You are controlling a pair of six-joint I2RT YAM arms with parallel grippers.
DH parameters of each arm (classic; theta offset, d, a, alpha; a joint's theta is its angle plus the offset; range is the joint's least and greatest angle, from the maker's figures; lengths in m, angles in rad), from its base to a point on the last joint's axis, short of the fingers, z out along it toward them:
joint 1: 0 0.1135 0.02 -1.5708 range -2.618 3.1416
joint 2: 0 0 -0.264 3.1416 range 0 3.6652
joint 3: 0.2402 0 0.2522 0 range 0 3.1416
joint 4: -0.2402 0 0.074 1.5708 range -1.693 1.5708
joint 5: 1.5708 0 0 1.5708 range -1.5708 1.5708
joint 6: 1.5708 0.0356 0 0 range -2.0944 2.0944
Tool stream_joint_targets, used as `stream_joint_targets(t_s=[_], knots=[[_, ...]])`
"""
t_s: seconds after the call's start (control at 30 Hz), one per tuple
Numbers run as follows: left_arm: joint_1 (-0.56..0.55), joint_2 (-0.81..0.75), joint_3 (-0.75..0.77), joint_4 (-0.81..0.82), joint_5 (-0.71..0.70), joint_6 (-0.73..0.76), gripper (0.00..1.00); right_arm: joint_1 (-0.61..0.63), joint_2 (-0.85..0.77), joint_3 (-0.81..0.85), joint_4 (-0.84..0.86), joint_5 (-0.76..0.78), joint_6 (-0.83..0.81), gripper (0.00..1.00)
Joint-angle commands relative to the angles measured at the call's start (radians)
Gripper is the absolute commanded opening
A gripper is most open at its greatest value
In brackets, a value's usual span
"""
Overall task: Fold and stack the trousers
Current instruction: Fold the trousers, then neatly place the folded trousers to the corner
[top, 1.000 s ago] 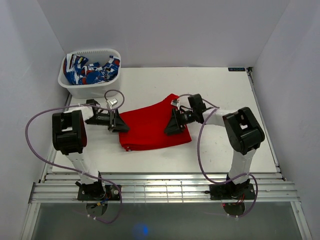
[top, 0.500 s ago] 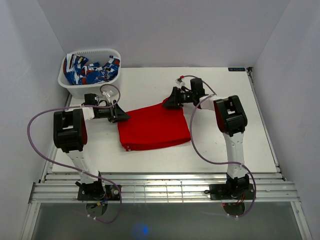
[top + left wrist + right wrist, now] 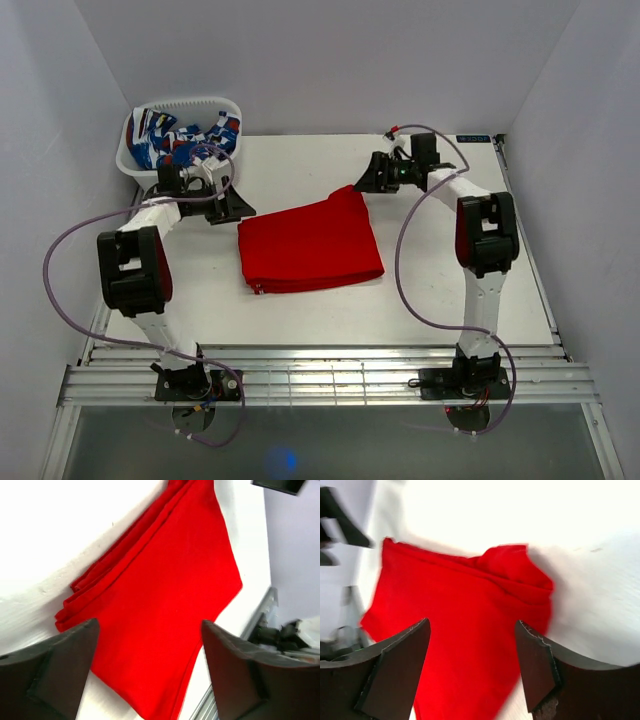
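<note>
Red soft fabric is lying folded into a rough rectangle near the middle of the white surface (image 3: 430,290): these are the trousers (image 3: 310,245), resting flat with stacked layers showing along their front edge. The left arm (image 3: 135,265) is reaching toward the far left of the surface, and the left jaws are standing wide apart with nothing between them, hovering just off the far-left corner of the trousers and close to a white basket (image 3: 178,182). The basket is sitting at the far-left corner and is holding a blue, white and red patterned cloth (image 3: 180,140). From the left wrist view, the trousers (image 3: 160,605) are showing between the two dark fingers (image 3: 55,670), untouched. The right arm (image 3: 485,235) is stretching toward the far side, and the right jaws are likewise spread wide and gripping nothing, just beyond the slightly bunched far-right corner of the trousers (image 3: 465,615), which is lying clear of the fingers (image 3: 395,670).
</note>
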Motion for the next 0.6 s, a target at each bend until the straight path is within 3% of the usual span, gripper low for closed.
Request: stream_joint_targets(t_s=[0.0, 0.07, 0.13, 0.23, 0.33, 0.43, 0.57], knots=[[0.008, -0.234, 0.070, -0.113, -0.160, 0.093, 0.98, 0.063, -0.248, 0.129, -0.350, 0.307, -0.367, 0.75], [0.011, -0.293, 0.073, -0.160, -0.229, 0.090, 0.98, 0.164, -0.357, 0.088, -0.400, 0.534, -0.394, 0.84], [0.020, -0.361, 0.064, -0.186, -0.311, 0.071, 0.98, 0.229, -0.419, -0.008, -0.407, 0.634, -0.392, 0.89], [0.046, -0.428, 0.045, -0.217, -0.375, 0.047, 0.98, 0.428, -0.471, -0.093, -0.401, 0.773, -0.391, 0.90], [0.064, -0.456, 0.045, -0.257, -0.437, 0.054, 0.98, 0.554, -0.409, -0.092, -0.421, 0.848, -0.369, 0.91], [0.086, -0.461, 0.054, -0.289, -0.440, 0.060, 0.98, 0.630, -0.285, 0.022, -0.499, 0.903, -0.302, 0.90], [0.094, -0.456, 0.059, -0.317, -0.421, 0.054, 0.98, 0.657, -0.166, 0.102, -0.524, 0.908, -0.201, 0.88]])
